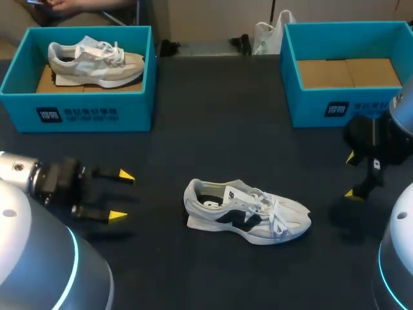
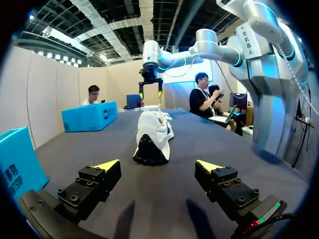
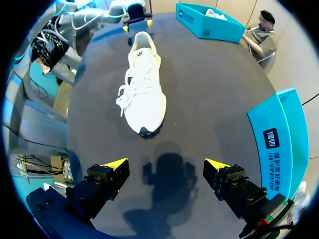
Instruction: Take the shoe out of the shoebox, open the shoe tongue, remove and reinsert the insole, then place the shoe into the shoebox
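Lying on its sole at the middle of the dark table [image 1: 213, 129], a white shoe [image 1: 248, 213] with black side panels waits between two robot arms, heel pointing toward 9 o'clock and toe toward 3 o'clock. The left gripper [image 1: 121, 195] hovers near the heel at 9 o'clock, yellow-tipped fingers spread wide and holding nothing. The right gripper [image 1: 350, 175] hangs farther off at 3 o'clock, beyond the toe, its fingers likewise parted around bare air. A blue shoebox [image 1: 322, 106] at 1 o'clock shows only its cardboard floor, while a second blue box [image 1: 77, 113] at 11 o'clock holds a grey shoe [image 1: 97, 61].

With the shoe out of its box, the first step looks done and opening the tongue appears to be the one in hand. Laces cross the tongue, and whether the insole sits inside cannot be told. The next move likely calls for one gripper to steady the heel while the other pinches the tongue's upper edge and draws it toward the toe.
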`<state>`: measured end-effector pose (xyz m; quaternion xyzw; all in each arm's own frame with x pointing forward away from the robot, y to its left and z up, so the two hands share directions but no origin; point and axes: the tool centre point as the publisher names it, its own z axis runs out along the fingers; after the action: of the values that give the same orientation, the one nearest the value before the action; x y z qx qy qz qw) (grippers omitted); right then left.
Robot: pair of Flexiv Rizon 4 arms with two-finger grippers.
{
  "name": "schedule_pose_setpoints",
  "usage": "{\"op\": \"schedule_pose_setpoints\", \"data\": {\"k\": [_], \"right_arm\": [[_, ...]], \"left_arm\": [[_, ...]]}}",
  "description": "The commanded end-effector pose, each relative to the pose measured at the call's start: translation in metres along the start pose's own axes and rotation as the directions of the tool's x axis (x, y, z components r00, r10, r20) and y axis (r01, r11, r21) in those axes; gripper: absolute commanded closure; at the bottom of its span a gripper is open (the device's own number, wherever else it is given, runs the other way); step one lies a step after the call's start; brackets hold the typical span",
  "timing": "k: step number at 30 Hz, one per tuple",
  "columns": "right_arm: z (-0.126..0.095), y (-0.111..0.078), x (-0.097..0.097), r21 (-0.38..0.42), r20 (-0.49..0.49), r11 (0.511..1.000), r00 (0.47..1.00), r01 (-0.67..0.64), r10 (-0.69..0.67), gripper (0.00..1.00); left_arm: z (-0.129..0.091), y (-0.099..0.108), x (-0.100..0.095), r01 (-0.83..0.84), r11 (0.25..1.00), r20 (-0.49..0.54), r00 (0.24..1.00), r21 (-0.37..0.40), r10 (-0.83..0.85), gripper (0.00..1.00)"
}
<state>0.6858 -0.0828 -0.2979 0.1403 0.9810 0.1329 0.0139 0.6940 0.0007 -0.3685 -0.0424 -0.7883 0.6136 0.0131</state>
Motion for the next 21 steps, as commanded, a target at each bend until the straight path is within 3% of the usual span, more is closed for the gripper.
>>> {"op": "schedule_pose_setpoints", "data": {"k": [1,5,14,21], "right_arm": [[0.000,0.000,0.001,0.002,0.002,1.000,1.000,0.000,0.000,0.00],[0.000,0.000,0.001,0.002,0.002,1.000,1.000,0.000,0.000,0.00],[0.000,0.000,0.001,0.002,0.002,1.000,1.000,0.000,0.000,0.00],[0.000,0.000,0.001,0.002,0.002,1.000,1.000,0.000,0.000,0.00]], "left_arm": [[0.002,-0.006,0.006,0.000,1.000,0.062,0.998,-0.018,0.001,0.00],[0.002,-0.006,0.006,0.000,1.000,0.062,0.998,-0.018,0.001,0.00],[0.023,0.018,-0.007,0.073,0.997,0.110,0.991,0.040,-0.077,0.00],[0.042,0.018,-0.011,0.088,0.994,0.146,0.985,0.071,-0.097,0.00]]}}
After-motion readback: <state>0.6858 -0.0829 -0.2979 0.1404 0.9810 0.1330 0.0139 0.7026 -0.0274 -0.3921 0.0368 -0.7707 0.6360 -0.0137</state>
